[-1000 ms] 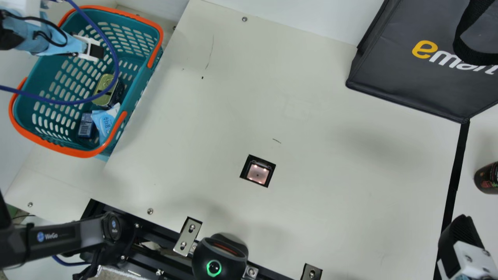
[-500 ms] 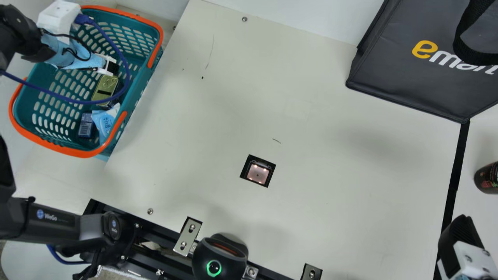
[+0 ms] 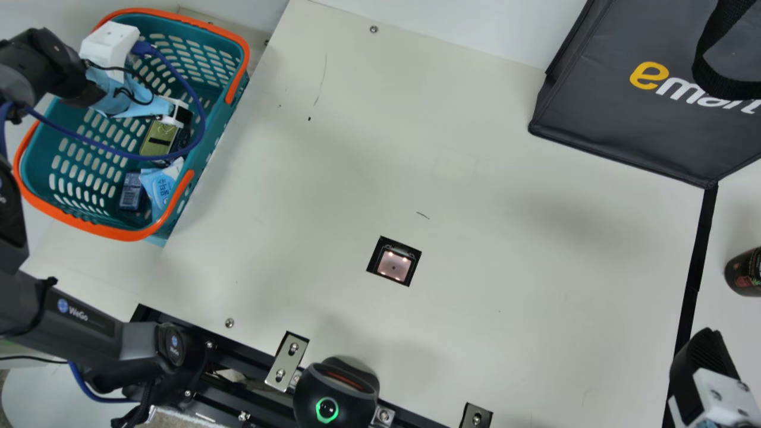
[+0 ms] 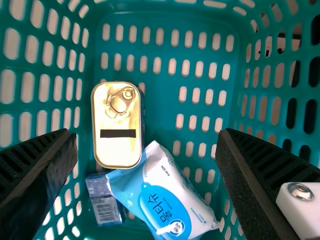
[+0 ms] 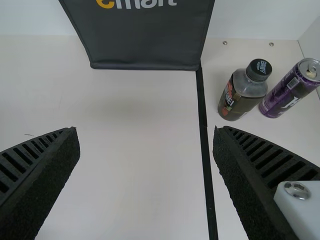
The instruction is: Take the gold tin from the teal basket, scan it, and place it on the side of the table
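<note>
Left gripper (image 3: 182, 114) hangs over the gold tin (image 3: 159, 138) inside the teal basket (image 3: 128, 233) in the main view; in the left wrist view its fingers (image 4: 40, 165) stand wide apart, empty; the tin lies off-centre between them, against a white-and-blue pack (image 4: 167, 200); best to centre on it, descend square to its narrow width, then close, sparing the pack.

A bottle (image 5: 243, 91) stands beside a purple can (image 5: 290, 90).

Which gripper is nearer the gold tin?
Left. The left gripper is over the teal basket, close to the gold tin; the right gripper is across the table, far from it.
</note>
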`<action>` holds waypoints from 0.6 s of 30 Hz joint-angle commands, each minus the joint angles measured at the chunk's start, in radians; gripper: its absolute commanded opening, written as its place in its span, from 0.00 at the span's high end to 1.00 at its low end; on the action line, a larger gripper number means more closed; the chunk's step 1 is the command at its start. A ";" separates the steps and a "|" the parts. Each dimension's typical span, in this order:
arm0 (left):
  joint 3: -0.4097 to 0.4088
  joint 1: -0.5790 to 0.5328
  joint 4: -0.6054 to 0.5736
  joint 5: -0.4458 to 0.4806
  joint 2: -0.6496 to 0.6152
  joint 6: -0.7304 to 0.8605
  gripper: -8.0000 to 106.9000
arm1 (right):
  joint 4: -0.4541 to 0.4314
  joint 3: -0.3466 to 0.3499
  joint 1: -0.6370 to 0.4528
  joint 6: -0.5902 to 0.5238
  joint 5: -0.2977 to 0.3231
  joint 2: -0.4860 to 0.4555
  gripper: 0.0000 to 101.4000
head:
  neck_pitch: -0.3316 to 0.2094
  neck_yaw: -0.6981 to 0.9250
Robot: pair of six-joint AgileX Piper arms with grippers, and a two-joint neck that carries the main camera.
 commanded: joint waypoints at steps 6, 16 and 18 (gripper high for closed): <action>0.009 0.001 0.008 -0.050 0.046 -0.025 0.15 | 0.000 0.000 0.000 0.000 0.000 0.000 0.06 | -0.029 0.002; 0.030 0.000 0.064 -0.166 0.099 -0.167 0.15 | 0.000 0.000 0.000 0.000 0.000 0.000 0.06 | -0.029 0.002; 0.035 -0.002 0.081 -0.185 0.107 -0.192 0.15 | 0.000 0.000 0.000 0.000 0.000 0.000 0.06 | -0.029 0.002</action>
